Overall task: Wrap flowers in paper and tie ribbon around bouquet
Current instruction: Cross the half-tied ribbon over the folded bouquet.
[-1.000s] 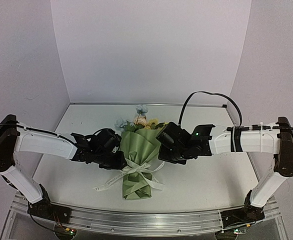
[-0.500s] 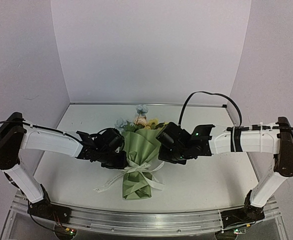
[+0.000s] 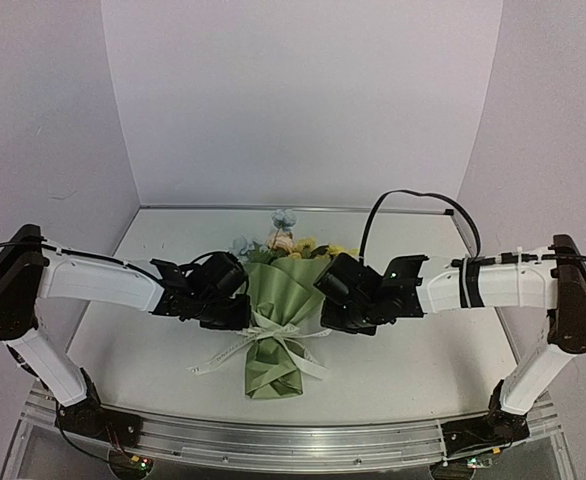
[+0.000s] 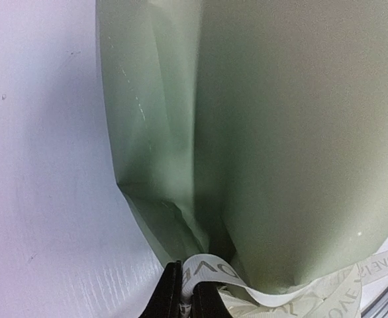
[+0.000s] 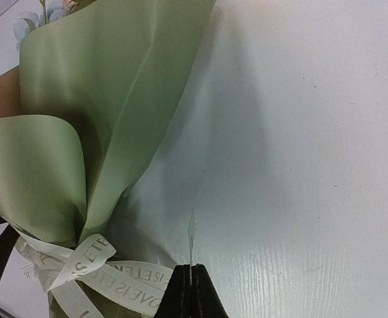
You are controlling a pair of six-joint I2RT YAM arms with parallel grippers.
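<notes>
Centrally on the white table (image 3: 423,360) lies the bouquet (image 3: 278,310), narrow end toward the arm bases and wide rim toward the back wall. Its olive-green paper (image 3: 285,288) is folded into a pleated cone. The right wrist view shows a patch of the tan-brown reverse at the cone's open edge. Pale blue, yellow and pink flowers (image 3: 283,238) poke out above the rim, resting on the table surface.

Around the cone's narrow waist runs the cream ribbon (image 3: 271,338), printed with faint grey lettering. It is gathered into a knot at the front. One loose tail trails across the table toward the left front, and a shorter one lies to the right of the cone's foot.

The left gripper (image 4: 189,296) sits just beside the waist on the bouquet's left. Its jaws are drawn close together, pinching a strand of the ribbon that rises between them. The green paper fills most of that wrist view, right against the fingertips.

The right gripper (image 5: 193,286) is low at the waist on the opposite side. Its jaws are pressed tight together where a lettered strand of ribbon runs in to meet them, and a thin edge of it shows just past the tips.

Both white arms reach inward from the sides, and a black cable (image 3: 413,195) arches above the right one.
</notes>
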